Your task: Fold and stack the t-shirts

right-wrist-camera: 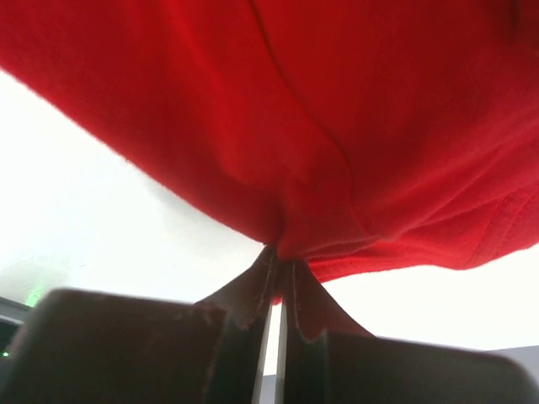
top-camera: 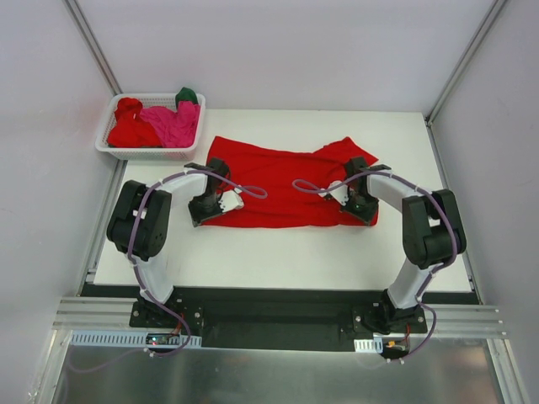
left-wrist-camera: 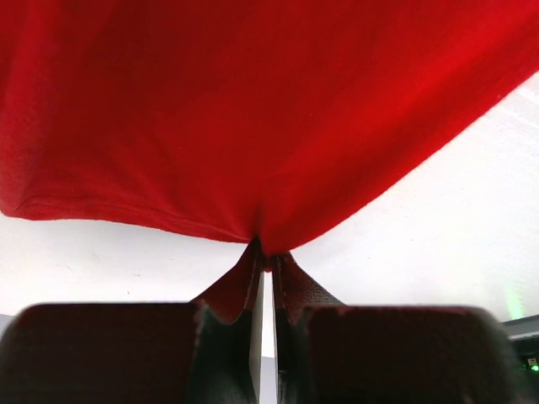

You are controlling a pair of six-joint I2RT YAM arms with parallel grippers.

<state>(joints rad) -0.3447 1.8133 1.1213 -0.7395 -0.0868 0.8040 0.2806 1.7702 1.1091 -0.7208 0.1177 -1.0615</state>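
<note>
A bright red t-shirt [top-camera: 282, 181] lies spread across the middle of the white table [top-camera: 278, 252]. My left gripper [top-camera: 205, 215] is shut on the shirt's near left corner; in the left wrist view the cloth [left-wrist-camera: 253, 118] bunches into the closed gripper [left-wrist-camera: 268, 252]. My right gripper [top-camera: 360, 210] is shut on the near right corner, where the red cloth [right-wrist-camera: 354, 126] puckers into the closed gripper [right-wrist-camera: 280, 252]. More t-shirts, red [top-camera: 129, 126], magenta-pink [top-camera: 173, 124] and dark green [top-camera: 187, 95], are heaped in a basket.
The white lattice basket [top-camera: 147, 153] stands at the table's far left corner. White walls enclose the table on three sides. A black rail [top-camera: 269, 307] with both arm bases runs along the near edge.
</note>
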